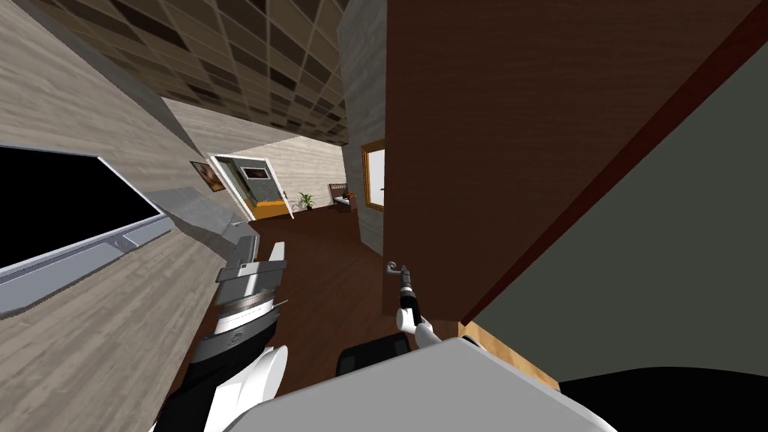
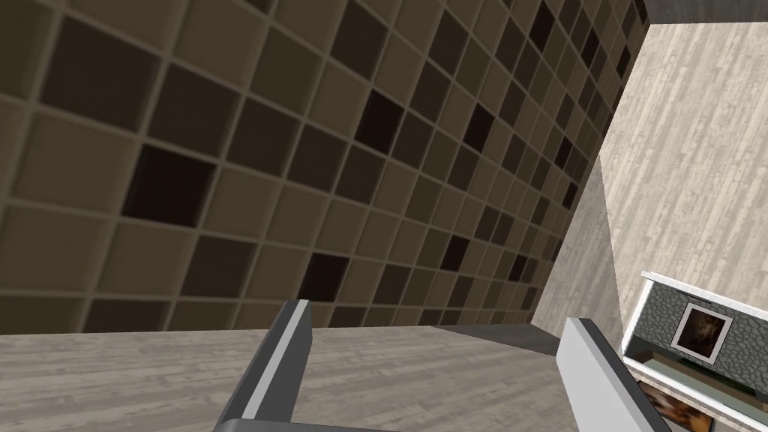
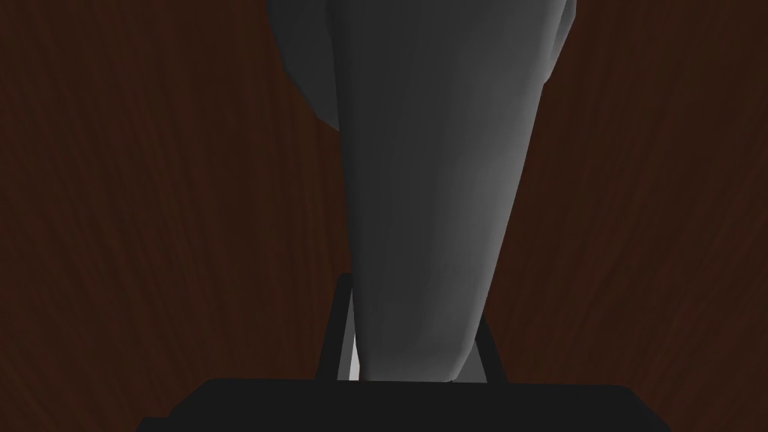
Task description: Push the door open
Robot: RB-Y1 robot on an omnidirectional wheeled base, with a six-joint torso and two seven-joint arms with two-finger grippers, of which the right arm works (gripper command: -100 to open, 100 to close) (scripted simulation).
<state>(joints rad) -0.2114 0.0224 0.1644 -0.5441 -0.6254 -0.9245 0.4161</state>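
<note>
The dark brown wooden door [image 1: 510,150] stands close on my right, its free edge facing down the corridor. Its grey lever handle [image 1: 391,266] sits low on that edge. My right gripper [image 1: 405,281] reaches up to it. In the right wrist view the grey lever handle [image 3: 427,187] runs between the two fingers [image 3: 341,330], which press its sides, with the door [image 3: 150,187] behind. My left gripper [image 1: 261,244] is raised at the left by the wall, and it stands open [image 2: 439,315] with nothing between its fingers.
A grey wall [image 1: 660,247] with a light wood frame foot [image 1: 495,345] lies right of the door. A dark wood floor [image 1: 330,255] runs down the corridor to an open doorway [image 1: 259,187] and a potted plant [image 1: 306,199]. A black TV screen hangs on the left wall.
</note>
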